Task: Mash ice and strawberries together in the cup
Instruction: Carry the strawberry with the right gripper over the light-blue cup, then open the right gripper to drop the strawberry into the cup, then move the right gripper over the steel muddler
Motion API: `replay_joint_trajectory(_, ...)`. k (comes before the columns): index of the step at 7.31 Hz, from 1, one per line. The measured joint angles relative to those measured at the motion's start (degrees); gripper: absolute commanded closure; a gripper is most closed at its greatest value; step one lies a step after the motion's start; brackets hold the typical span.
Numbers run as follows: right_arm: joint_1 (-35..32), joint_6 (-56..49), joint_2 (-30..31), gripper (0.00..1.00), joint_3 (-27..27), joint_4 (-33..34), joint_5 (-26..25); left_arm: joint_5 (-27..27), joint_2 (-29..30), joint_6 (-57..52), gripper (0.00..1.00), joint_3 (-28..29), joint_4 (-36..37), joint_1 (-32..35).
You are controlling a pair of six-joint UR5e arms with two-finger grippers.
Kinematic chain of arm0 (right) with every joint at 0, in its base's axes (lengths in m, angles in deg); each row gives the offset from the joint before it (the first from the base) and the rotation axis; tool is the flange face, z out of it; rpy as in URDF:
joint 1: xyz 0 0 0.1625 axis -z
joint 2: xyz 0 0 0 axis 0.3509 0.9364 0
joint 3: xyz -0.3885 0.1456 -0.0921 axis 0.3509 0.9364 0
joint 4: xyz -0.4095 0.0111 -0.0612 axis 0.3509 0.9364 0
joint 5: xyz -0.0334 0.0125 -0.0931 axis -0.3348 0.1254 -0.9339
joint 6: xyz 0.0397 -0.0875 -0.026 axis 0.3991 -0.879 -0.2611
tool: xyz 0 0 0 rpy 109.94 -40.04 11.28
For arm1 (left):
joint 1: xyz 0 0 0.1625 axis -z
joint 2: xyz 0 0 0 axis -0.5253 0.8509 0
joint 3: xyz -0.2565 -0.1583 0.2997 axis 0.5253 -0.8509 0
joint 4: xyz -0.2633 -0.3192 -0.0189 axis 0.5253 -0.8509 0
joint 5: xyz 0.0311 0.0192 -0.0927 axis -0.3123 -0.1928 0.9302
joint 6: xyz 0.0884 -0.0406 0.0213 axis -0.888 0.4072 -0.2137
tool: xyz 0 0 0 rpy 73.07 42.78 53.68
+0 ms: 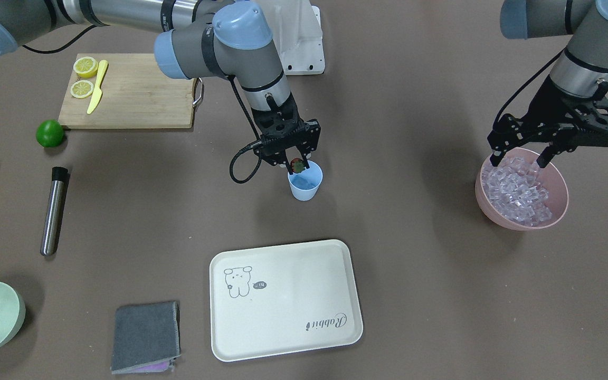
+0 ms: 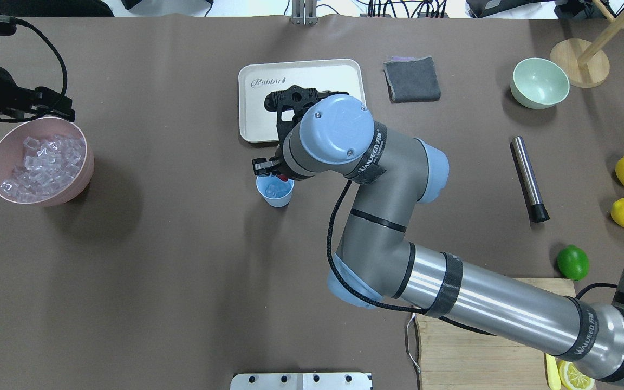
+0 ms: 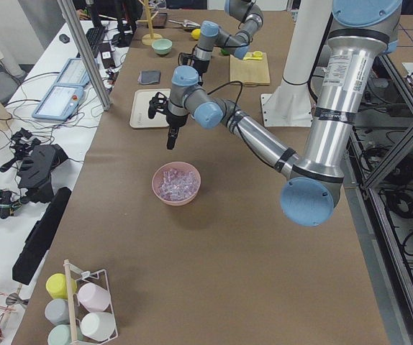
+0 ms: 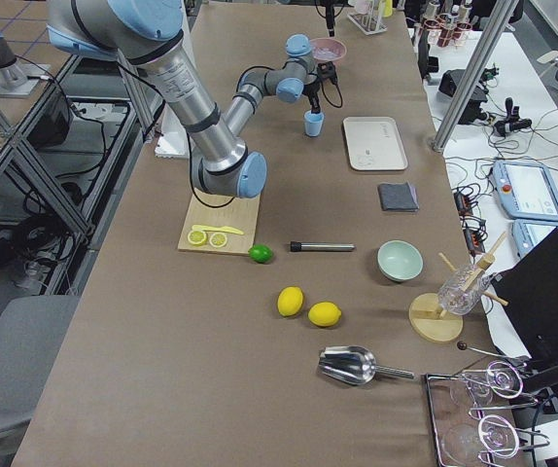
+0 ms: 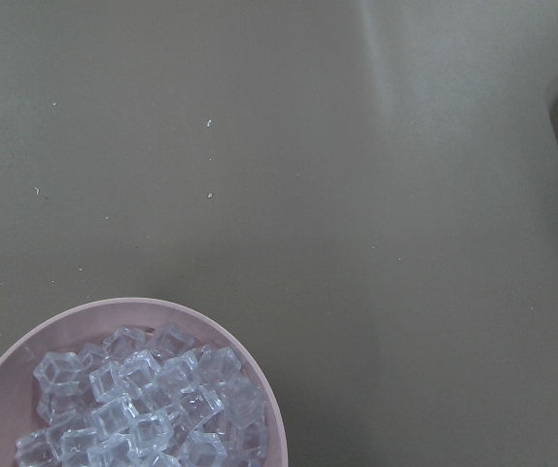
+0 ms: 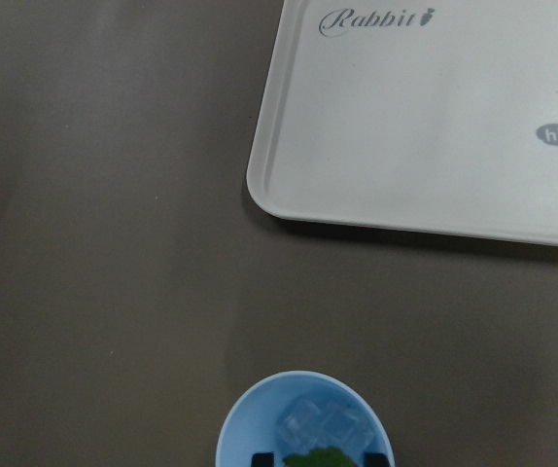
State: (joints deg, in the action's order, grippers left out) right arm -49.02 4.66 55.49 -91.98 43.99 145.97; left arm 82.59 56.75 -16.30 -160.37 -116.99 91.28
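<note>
You've got the right end effector pinched narrow on the strawberry. The fruit hangs at the mouth of the cup, on its robot-side edge. Whether it dips below the rim can't be told. In the right wrist view the green cap pokes in at the bottom edge betw. two dark fingertips, directly above the cup's opening. A few pieces of ice lie in the cup's bottom. The cup stands upright on the table, approx. mid-table, near the cream tray but apart from it.

The left end effector is spread wide and holds nothing. Its fingers point down from well above the pink bowl, which is heaped w/ more ice. The tips don't touch the cubes. A steel rod w/ black tip lies flat, well apart from the cup, near the lime.
</note>
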Motion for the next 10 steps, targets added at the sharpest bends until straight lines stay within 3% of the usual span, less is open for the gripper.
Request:
replay_joint_trajectory(2, 1.25, 0.49, -1.5, 1.0, 2.13, -0.15, -2.16, -0.06, 0.22, 0.0, 0.03, 0.45, -0.12, 0.0)
replay_joint_trajectory(3, 1.41, 0.51, -1.78, 0.75, 2.55, -0.17, -2.54, -0.08, 0.25, 0.0, 0.03, 0.58, -0.24, 0.0)
replay_joint_trajectory(4, 1.45, 0.51, -1.89, 0.01, 2.82, -0.17, -2.73, -0.08, 0.27, 0.0, 0.03, 0.79, -0.49, 0.0)
replay_joint_trajectory(8, 1.0, 0.74, -1.79, 0.0, 2.71, -0.14, -2.62, -0.01, 0.28, 0.0, 0.03, 1.14, -0.98, 0.0)
replay_joint_trajectory(10, -3.72, 0.52, -0.31, 0.0, -0.45, 4.95, 4.61, 0.0, 0.32, 0.06, 0.03, 1.1, -1.13, 0.0)
